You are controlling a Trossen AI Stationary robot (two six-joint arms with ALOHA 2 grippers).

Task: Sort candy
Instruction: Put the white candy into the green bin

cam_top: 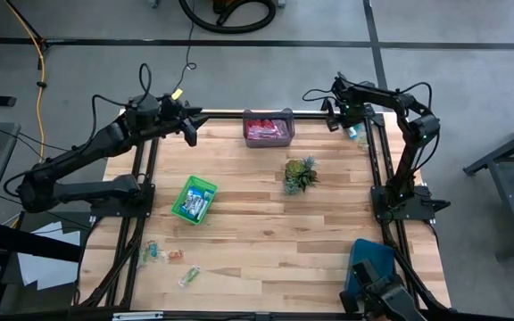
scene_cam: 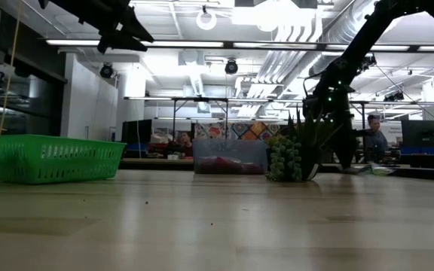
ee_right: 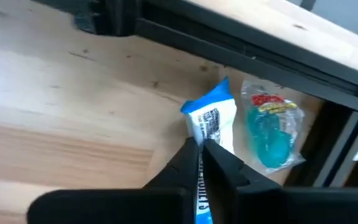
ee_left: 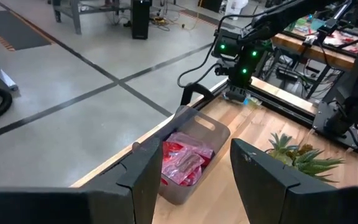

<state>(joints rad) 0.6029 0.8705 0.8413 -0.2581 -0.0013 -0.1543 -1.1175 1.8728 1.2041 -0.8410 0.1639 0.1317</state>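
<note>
The right gripper (ee_right: 199,149) is pinched shut on a blue-and-white candy (ee_right: 213,118) at the table's (cam_top: 266,223) upper right in the high view, beside a clear-wrapped blue candy (ee_right: 271,132). The left gripper (ee_left: 188,165) hangs open to the left of the grey bin (ee_left: 201,127) of red candy (ee_left: 182,163) at top centre.

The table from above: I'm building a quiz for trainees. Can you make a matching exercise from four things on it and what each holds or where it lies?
Things:
1. green basket
2. grey bin
3. right gripper
4. plant

States:
a. holds red wrapped candy
b. shut on a blue-and-white candy
c. holds blue-and-white candy
d. stands mid-table, right of centre

Pairs: 1-c, 2-a, 3-b, 4-d
</note>
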